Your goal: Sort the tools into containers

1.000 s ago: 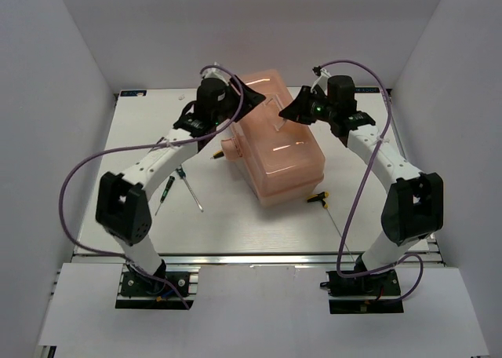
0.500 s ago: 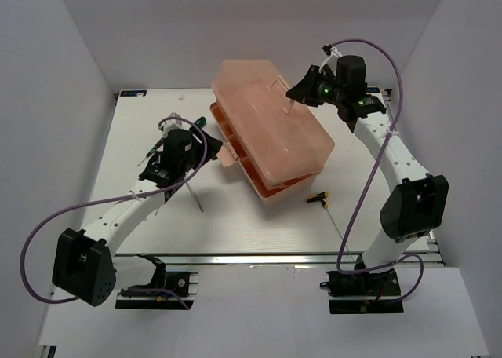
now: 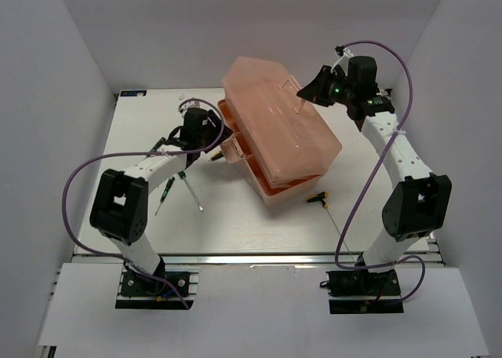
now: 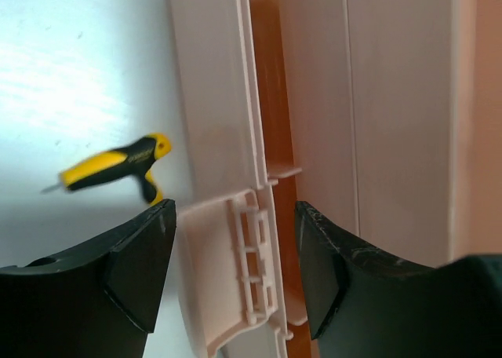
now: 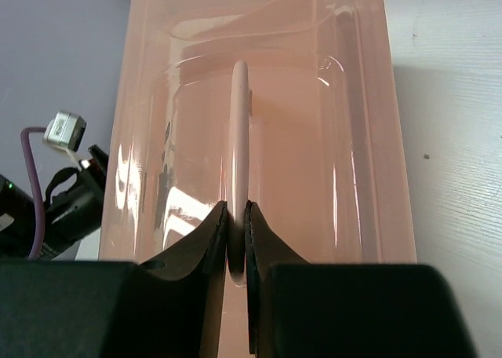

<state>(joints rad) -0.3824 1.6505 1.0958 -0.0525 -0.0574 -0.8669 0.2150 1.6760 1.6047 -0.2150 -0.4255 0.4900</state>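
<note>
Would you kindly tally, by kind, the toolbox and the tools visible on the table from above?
Yellow-black T-handle keys: 2
Screwdrivers: 3 in view; the left arm may hide more
Pink toolbox: 1
Total: 6

Work surface: white table, faint lengthwise grain, matte. Enclosure: plain pale grey back wall, left wall and right wall closing three sides. Near edge: aluminium rail running the table's width, white panel in front of it. Light even and diffuse, shadows soft; bright glare patch on the table in the left wrist view
</note>
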